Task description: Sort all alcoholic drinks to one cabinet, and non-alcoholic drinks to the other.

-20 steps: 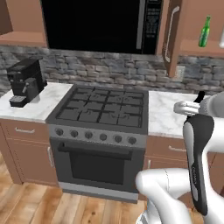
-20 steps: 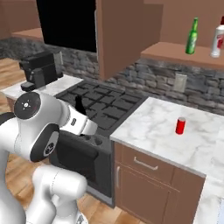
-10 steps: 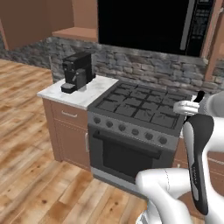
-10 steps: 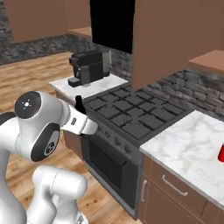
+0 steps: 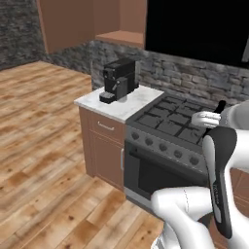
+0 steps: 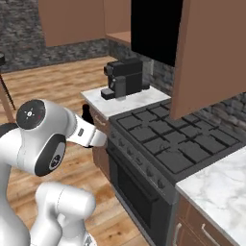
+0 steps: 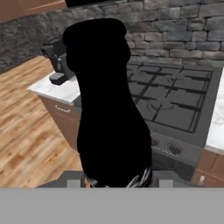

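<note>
A small black contoured bottle [image 7: 109, 109] fills the middle of the hand view, and my gripper [image 7: 116, 177] is shut on its lower part. In the left base view the bottle's black top [image 5: 221, 104] sticks up beside my gripper [image 5: 214, 116], over the stove's right side. In the right base view its dark tip [image 6: 86, 113] shows above my gripper [image 6: 89, 122], in front of the left end of the small cabinet left of the stove. A brown wall cabinet [image 5: 68, 22] with an open shelf [image 5: 121, 36] hangs at the upper left. A brown cabinet door [image 6: 211, 48] stands out at the upper right.
A black gas stove [image 5: 175, 121] with an oven below stands ahead. A black coffee machine [image 5: 119, 80] sits on the small marble counter [image 5: 131, 104] left of it. More marble counter [image 6: 221, 192] lies right of the stove. Wooden floor [image 5: 44, 146] spreads to the left.
The base has moved left, so the whole scene has slid right in both base views; the shelf with bottles and the red can have left the views. The black bottle stays in my gripper.
</note>
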### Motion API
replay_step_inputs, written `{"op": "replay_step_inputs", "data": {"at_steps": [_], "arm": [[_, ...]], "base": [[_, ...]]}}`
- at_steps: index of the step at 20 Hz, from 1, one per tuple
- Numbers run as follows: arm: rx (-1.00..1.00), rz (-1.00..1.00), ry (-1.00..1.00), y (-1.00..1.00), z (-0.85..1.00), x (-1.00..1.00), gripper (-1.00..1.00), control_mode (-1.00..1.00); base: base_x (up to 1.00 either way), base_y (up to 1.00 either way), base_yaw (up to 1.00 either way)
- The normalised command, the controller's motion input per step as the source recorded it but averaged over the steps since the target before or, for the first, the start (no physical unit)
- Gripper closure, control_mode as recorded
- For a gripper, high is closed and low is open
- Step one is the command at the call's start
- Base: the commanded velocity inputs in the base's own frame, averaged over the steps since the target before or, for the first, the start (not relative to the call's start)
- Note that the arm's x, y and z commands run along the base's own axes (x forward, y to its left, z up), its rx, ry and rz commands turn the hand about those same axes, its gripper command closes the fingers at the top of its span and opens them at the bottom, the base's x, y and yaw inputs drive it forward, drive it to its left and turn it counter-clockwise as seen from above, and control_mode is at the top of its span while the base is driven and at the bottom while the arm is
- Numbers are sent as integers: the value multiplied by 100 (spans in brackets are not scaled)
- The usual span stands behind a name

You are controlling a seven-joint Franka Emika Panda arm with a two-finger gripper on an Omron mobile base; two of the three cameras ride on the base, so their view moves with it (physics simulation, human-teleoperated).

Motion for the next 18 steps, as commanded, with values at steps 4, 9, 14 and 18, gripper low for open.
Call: {"op": "replay_step_inputs", "data": {"at_steps": [4,9,14,18], "arm": [[0,0,0,0,0,0,100,100],[0,0,0,0,0,0,100,100],[0,0,0,0,0,0,100,100],[0,0,0,0,0,0,100,100]], "base": [[69,0,-7],[51,1,-33],[38,24,-45],[36,47,-48]]}}
